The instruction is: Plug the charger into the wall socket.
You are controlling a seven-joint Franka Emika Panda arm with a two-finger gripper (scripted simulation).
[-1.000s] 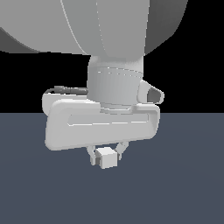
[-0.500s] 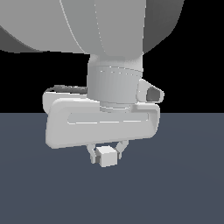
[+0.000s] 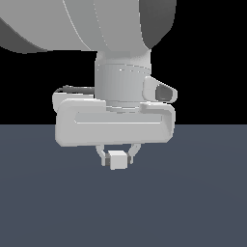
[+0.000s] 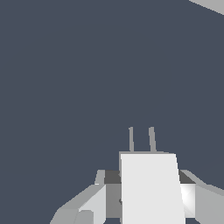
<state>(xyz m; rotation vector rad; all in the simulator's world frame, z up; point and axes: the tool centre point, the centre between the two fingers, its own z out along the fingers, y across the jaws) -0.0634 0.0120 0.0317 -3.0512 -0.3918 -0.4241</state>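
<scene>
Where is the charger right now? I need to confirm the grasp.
In the exterior view the charger sits near centre, clamped between the gripper's fingertips, above the dark floor.

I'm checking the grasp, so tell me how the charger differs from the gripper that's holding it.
The charger is a small plain block, while the gripper is far wider, with a long rounded body above it. The charger has two thin prongs sticking out of one face; the gripper has two short fingers closed against the charger's sides. The charger looks brighter white, the gripper slightly greyer. Both are pale and unmarked.
</scene>
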